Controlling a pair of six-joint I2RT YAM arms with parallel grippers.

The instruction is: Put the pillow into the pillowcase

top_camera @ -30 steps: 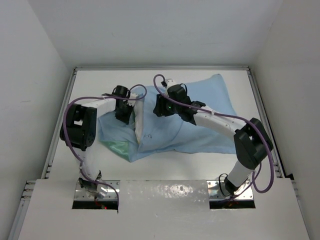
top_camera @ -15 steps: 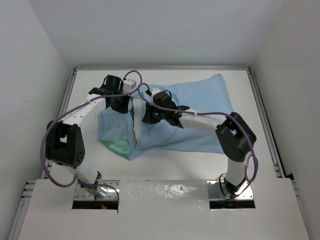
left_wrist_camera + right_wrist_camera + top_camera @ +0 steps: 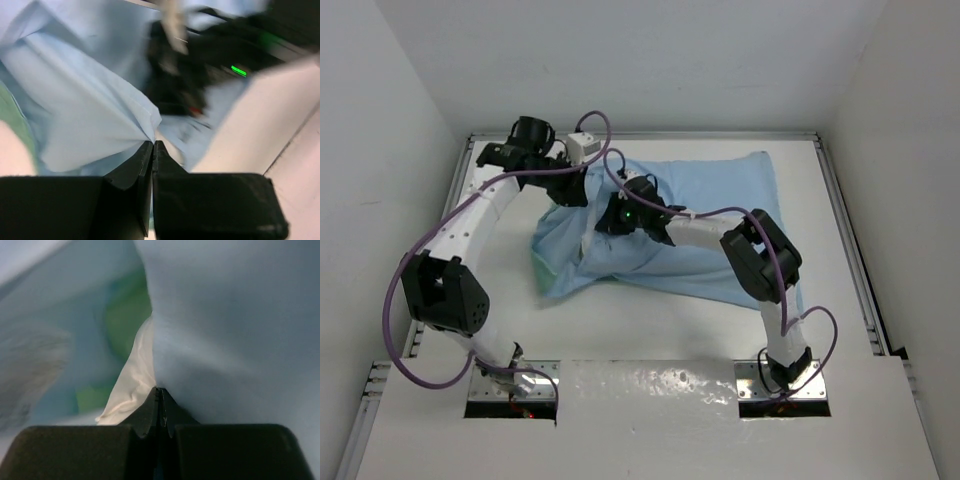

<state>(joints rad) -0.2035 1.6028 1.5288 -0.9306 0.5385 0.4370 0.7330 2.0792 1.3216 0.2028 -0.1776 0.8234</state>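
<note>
Clamping pillowcase (image 3: pixel 720 185), left claw (image 3: pixel 152 146), right claw (image 3: pixel 159 391), wrist-views

This was a robotics lab cell, a test rig built for recording. A plain white worktop (image 3: pixel 650 320) sat boxed in by bare white walls (image 3: pixel 380 150) on the left, back and right. Metal rails (image 3: pixel 440 250) ran along its side edges. Two white-and-black arms, the left arm (image 3: pixel 470 215) and the right arm (image 3: pixel 760 260), were bolted to shiny metal plates (image 3: pixel 790 385) set into cut-outs in a white panel (image 3: pixel 650 420) at the near edge. Loose purple cables (image 3: pixel 395 320) looped along both arms, and a green status light (image 3: pixel 626 212) glowed on the right wrist.
</note>
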